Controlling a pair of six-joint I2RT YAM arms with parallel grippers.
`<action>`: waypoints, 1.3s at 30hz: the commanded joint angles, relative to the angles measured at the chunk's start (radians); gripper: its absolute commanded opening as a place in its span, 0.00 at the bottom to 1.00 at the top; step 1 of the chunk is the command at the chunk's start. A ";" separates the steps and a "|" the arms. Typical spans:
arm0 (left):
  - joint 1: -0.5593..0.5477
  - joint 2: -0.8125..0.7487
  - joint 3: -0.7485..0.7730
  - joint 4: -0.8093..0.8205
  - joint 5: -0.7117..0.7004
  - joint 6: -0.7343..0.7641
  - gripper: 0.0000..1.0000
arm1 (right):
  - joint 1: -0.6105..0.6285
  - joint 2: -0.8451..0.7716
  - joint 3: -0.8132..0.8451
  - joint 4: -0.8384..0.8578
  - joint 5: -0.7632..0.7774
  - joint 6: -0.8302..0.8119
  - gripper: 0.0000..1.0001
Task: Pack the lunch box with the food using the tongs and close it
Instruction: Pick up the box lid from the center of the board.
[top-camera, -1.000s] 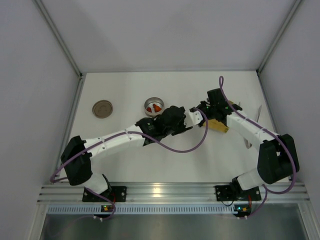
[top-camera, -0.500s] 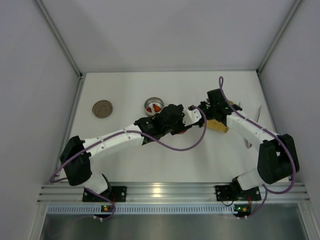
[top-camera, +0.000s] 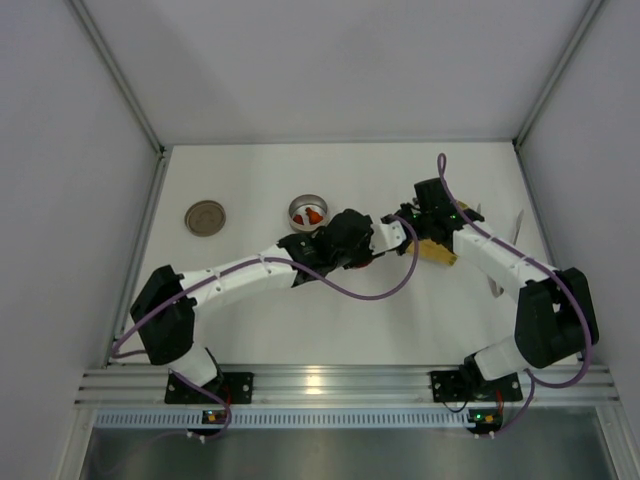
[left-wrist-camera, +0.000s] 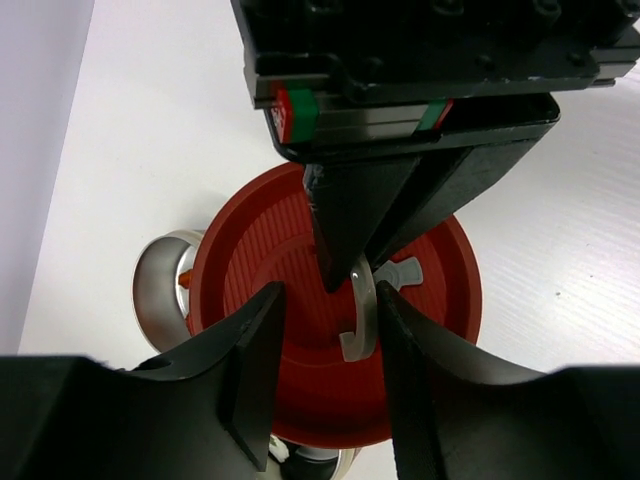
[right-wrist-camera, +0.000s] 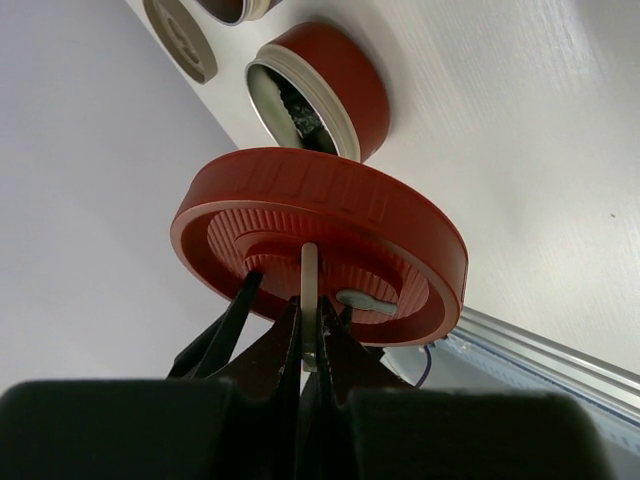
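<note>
right wrist view: raised right gripper (right-wrist-camera: 308, 302) clamps the thin metal ring handle (right-wrist-camera: 309, 268) of a round ribbed red lid (right-wrist-camera: 330, 190); left gripper (left-wrist-camera: 328, 296) opposes it, jaws apart astride the handle.

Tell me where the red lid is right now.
Right wrist view, centre: the red lid hangs tilted in the air, pinched by its ring handle in the right gripper, with the open red lunch box just beyond it.
</note>
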 joint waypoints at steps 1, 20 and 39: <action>0.009 0.005 0.044 0.022 0.001 0.010 0.46 | 0.002 -0.030 0.000 0.049 -0.021 0.007 0.00; 0.029 -0.109 -0.031 -0.041 0.006 -0.068 0.00 | -0.015 -0.033 -0.017 0.089 -0.022 0.005 0.29; 0.473 -0.357 -0.212 -0.133 0.401 -0.292 0.00 | -0.220 -0.034 0.070 0.223 -0.181 -0.137 0.98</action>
